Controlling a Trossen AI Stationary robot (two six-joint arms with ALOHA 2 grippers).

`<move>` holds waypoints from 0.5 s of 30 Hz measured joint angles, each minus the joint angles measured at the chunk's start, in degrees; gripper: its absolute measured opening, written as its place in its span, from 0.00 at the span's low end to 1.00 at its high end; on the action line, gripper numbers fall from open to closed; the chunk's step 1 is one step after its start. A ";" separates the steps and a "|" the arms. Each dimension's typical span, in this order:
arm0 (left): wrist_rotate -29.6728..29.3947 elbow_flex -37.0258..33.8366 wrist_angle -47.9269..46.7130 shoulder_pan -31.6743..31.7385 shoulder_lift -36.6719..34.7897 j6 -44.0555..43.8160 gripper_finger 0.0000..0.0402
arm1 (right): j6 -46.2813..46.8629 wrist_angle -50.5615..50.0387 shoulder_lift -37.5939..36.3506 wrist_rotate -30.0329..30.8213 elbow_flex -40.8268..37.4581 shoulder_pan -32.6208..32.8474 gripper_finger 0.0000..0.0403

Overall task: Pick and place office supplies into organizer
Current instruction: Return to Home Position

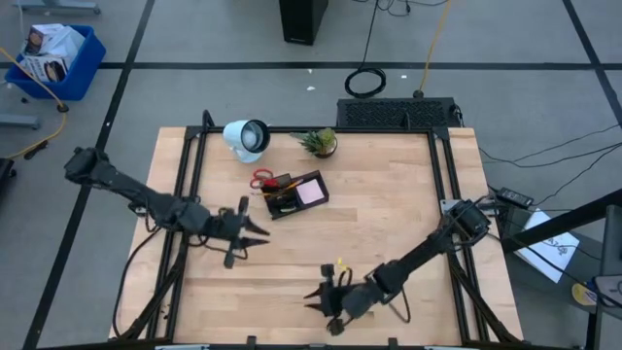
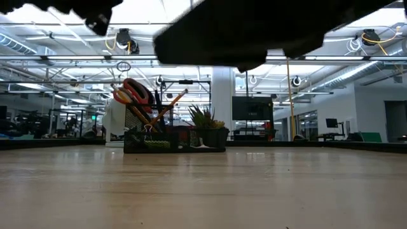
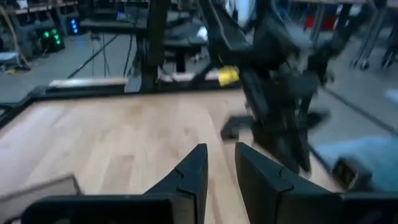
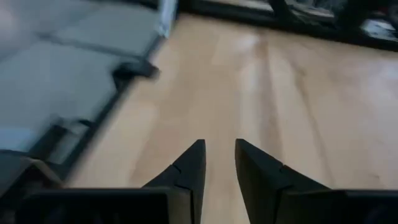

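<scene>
Wooden tabletop [image 1: 389,214] w/ black frame; grey floor [image 1: 194,39] around.

We have our left arm reaching in from the table's left edge, its left gripper [image 1: 255,231] out over the middle-left of the table; in its wrist view the two fingers [image 3: 189,171] stand slightly apart with bare wood showing between them, nothing held. Our right arm folds in from the table's right edge, running low toward the near edge, where the right gripper [image 1: 316,295] sits. Its fingers [image 4: 186,168] are likewise a narrow gap apart and empty.
</scene>
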 joint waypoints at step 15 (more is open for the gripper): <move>-21.16 -9.79 -5.68 -13.69 -13.04 -1.10 0.22 | 0.14 24.98 -32.37 5.02 -41.82 -3.73 0.19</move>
